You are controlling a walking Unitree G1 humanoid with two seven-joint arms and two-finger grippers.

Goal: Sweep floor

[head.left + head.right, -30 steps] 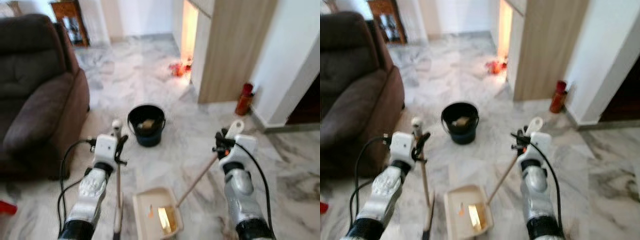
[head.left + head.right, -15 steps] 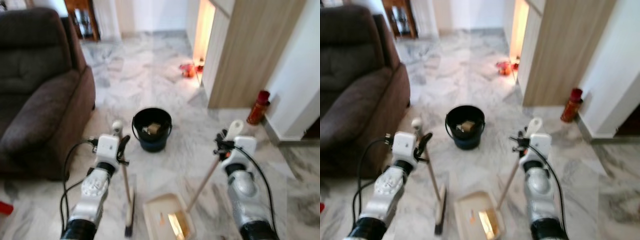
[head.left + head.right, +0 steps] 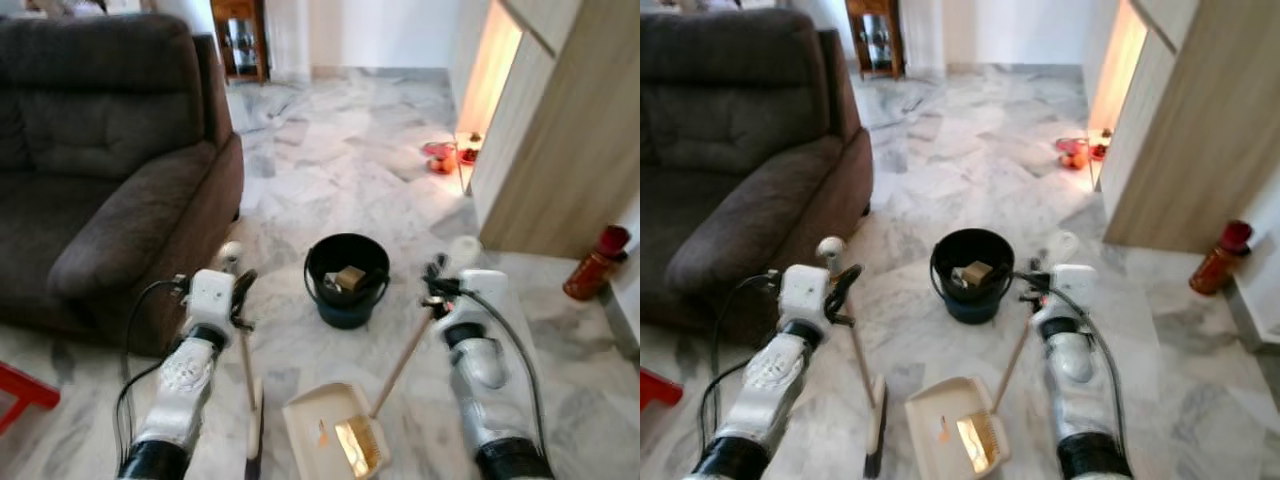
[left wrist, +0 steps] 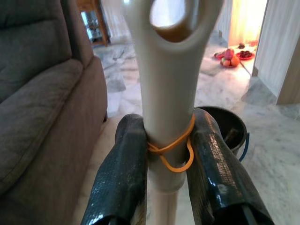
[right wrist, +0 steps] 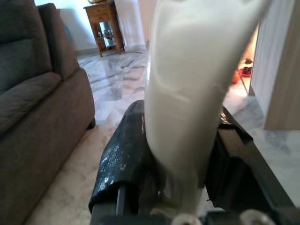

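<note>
Left wrist view: an orange rubber band (image 4: 171,150) is seen on the broom handle (image 4: 168,93) — unreadable from the head. One black bucket (image 3: 347,279), one dustpan (image 3: 335,432) just before it. Broom clamped by left gripper (image 3: 240,290), dustpan handle (image 3: 403,360) by right gripper (image 3: 436,283) — either side of the bucket.

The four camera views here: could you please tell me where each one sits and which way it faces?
Left eye view: on the head, looking forward and down at the bucket, the dustpan and both arms.
Right eye view: the same scene, slightly offset.
Left wrist view: along the left gripper, shut on the broom handle, toward the sofa.
Right wrist view: along the right gripper, shut on the dustpan handle.
Both wrist views share the sofa.
</note>
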